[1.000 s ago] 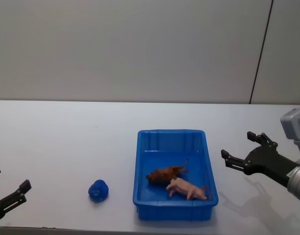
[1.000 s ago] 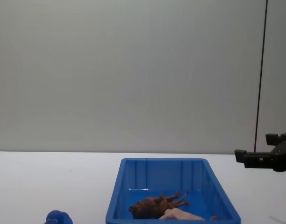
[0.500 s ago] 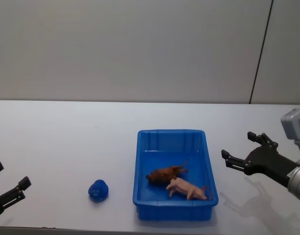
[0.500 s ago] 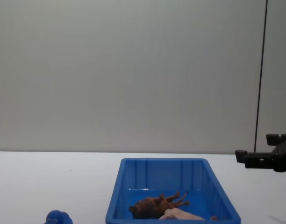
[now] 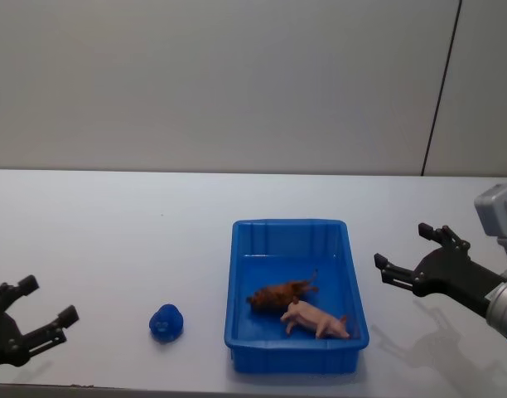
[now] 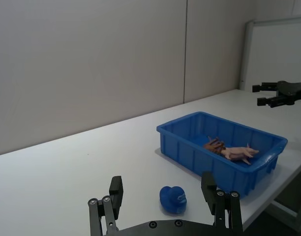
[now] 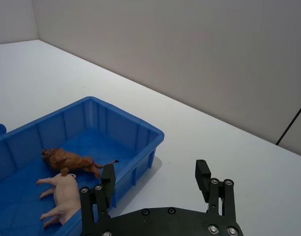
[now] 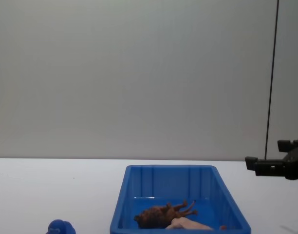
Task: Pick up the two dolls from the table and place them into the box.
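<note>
I saw both dolls lying in the blue box (image 5: 292,224) by the table's (image 5: 113,232) front edge: the brown lion (image 5: 278,293) on its side, the pinkish figure (image 5: 316,318) just beside it, nearer the front. A small blue toy (image 5: 166,322) sat left of the box. My left gripper (image 5: 46,300) hovered, fingers spread and empty, near the front-left corner. My right gripper (image 5: 401,247) hung spread and empty, right of the box.
</note>
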Motion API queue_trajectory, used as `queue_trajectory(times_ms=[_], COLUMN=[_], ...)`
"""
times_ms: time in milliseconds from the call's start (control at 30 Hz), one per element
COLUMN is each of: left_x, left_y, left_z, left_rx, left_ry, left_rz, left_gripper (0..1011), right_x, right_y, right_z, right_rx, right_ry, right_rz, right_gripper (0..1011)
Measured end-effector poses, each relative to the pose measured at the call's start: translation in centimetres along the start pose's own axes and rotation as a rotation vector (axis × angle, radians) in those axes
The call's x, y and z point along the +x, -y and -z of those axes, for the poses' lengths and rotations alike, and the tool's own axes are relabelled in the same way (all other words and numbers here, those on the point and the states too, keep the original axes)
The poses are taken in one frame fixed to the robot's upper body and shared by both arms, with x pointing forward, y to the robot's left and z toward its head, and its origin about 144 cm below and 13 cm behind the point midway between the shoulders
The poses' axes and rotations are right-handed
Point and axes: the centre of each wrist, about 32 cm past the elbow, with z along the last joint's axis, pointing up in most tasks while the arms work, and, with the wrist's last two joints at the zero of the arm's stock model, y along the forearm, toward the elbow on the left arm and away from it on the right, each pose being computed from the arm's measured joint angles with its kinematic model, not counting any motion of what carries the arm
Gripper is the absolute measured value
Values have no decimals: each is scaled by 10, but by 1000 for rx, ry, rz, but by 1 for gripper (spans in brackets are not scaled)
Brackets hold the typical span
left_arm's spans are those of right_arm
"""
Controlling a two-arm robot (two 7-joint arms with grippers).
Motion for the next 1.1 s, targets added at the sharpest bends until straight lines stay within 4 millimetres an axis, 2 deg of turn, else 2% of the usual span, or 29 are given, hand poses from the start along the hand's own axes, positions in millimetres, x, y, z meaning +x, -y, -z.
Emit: queue_trajectory(times_ms=[1100], left_x=[28], left_y=[67], left_z=[17], left_rx=[131], left_ry=[36], left_rz=[213], left_gripper=[1003], right_x=[0], right_y=[0], right_z=[0], right_rx=[0], right_ry=[0], right_rz=[0], right_gripper=[1001])
